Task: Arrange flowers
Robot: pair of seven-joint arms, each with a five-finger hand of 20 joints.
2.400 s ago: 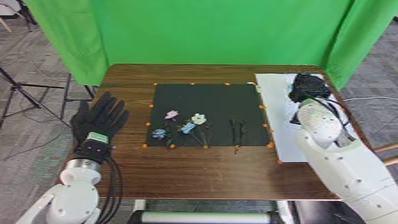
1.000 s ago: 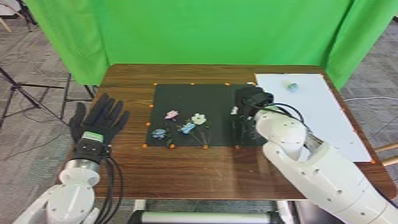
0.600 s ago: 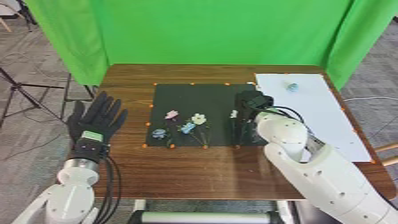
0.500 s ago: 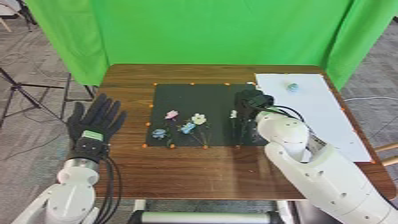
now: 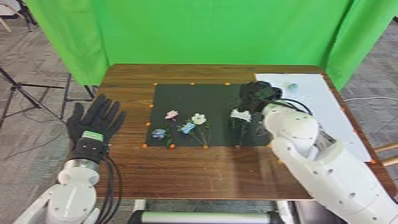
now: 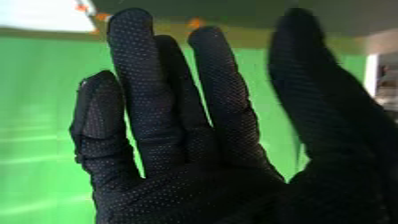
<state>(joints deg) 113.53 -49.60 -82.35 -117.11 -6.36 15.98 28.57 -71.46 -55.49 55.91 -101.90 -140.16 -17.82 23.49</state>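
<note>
Ruffled white flower [image 5: 241, 115] at the black mat's [image 5: 188, 96] three o'clock, open hand beside it.
The right hand [image 5: 259, 93], textured glove fingers straight and apart, grips nothing, probably to spare soft petals; the left hand [image 5: 95, 118], fingers spread, lies at nine o'clock, likely leaving room. Thin-stemmed pink [image 5: 171, 114], cream [image 5: 198, 119] and blue [image 5: 187, 128] flowers fan between seven and nine o'clock, presumably for display.
</note>
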